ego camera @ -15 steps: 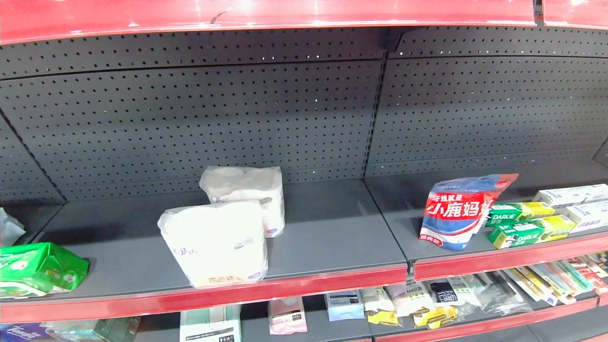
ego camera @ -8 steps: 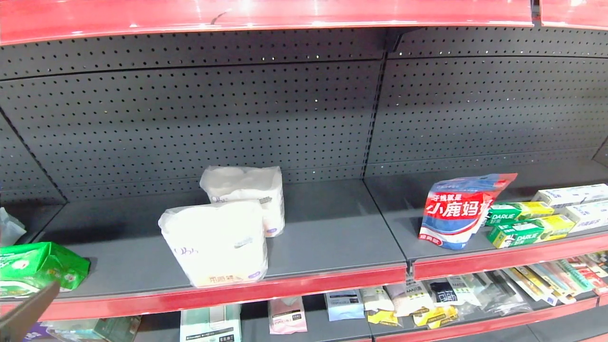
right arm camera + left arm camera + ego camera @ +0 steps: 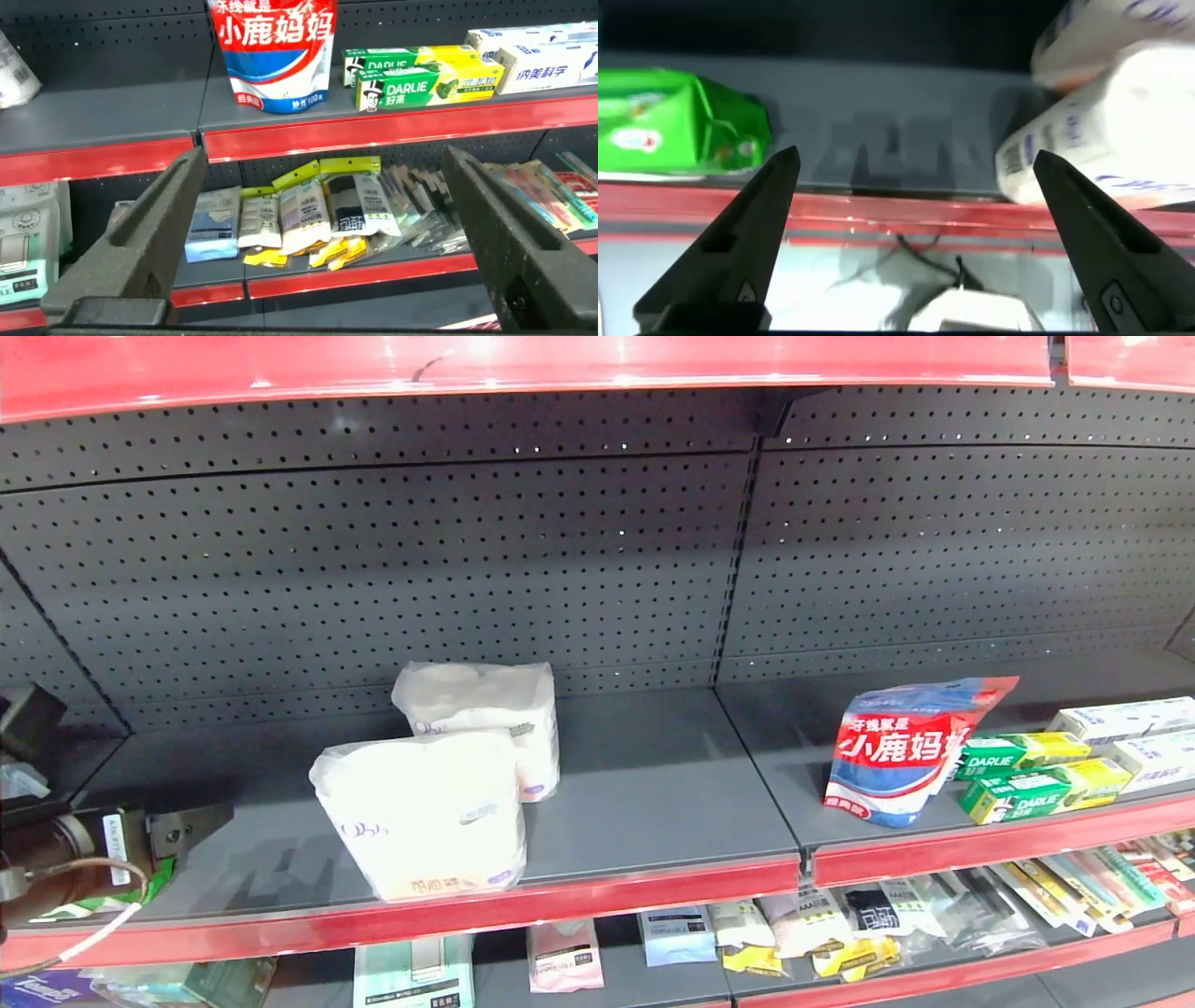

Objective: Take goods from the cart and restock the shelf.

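Observation:
My left gripper (image 3: 915, 157) is open and empty. It hangs just in front of the red front lip of the middle shelf (image 3: 878, 210), between a green pack (image 3: 682, 121) and two white tissue packs (image 3: 1106, 121). My left arm (image 3: 56, 845) shows at the left edge of the head view, covering most of the green pack. The white packs (image 3: 425, 812) stand one behind the other on the grey shelf (image 3: 653, 784). My right gripper (image 3: 324, 154) is also open and empty, lower down, facing a blue and red pouch (image 3: 271, 51) and green toothpaste boxes (image 3: 420, 79).
The pouch (image 3: 901, 747) and the toothpaste boxes (image 3: 1027, 775) stand on the right shelf section. Bare grey shelf lies between the white packs and the pouch. The lower shelf (image 3: 308, 280) holds several small packets. A red shelf (image 3: 523, 359) overhangs above.
My left arm has risen into the head view at the left edge and now covers most of the green pack. The goods on the shelf have not moved.

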{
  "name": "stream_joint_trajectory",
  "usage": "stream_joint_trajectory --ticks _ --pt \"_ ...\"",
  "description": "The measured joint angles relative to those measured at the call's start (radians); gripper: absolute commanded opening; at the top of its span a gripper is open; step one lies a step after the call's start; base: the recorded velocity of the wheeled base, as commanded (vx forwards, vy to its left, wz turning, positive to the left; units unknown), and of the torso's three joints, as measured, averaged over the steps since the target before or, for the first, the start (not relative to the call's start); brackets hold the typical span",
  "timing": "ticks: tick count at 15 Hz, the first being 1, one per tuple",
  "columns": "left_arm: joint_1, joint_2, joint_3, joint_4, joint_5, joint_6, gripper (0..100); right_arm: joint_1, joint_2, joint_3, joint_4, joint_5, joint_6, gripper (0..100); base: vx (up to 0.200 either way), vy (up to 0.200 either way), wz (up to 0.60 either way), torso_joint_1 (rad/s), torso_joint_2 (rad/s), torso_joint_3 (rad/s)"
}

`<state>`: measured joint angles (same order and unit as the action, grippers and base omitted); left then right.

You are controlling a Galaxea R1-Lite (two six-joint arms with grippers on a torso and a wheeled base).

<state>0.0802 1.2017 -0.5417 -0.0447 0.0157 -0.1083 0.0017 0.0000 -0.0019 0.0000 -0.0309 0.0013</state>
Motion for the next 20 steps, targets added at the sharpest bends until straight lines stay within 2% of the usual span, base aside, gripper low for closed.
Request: stream_joint_trajectory --ticks 2,5,7,15,18,20 --pt "0.0 0.06 -0.003 -0.005 0.0 0.002 100 0.0 0.0 0.0 0.0 0.0 0.0 100 0.0 0.0 0.0 0.0 0.0 0.0" --pt "-0.003 0.139 0.002 -0.1 0.0 0.04 100 0.0 0.0 0.0 0.0 0.0 0.0 100 0.0 0.0 0.0 0.0 0.0 0.0" --pt "-0.004 0.184 0.01 -0.112 -0.001 0.054 100 0.0 0.0 0.0 0.0 0.0 0.0 100 0.0 0.0 0.0 0.0 0.0 0.0" --pt "-0.005 0.379 0.026 -0.224 -0.024 0.06 100 0.0 0.0 0.001 0.0 0.0 0.0 100 0.0 0.0 0.0 0.0 0.0 0.0" --pt "-0.021 0.454 0.028 -0.331 -0.024 0.061 100 0.0 0.0 0.001 0.0 0.0 0.0 100 0.0 0.0 0.0 0.0 0.0 0.0" --pt "-0.026 0.5 0.029 -0.367 -0.023 0.087 100 0.0 0.0 0.0 0.0 0.0 0.0 100 0.0 0.0 0.0 0.0 0.0 0.0"
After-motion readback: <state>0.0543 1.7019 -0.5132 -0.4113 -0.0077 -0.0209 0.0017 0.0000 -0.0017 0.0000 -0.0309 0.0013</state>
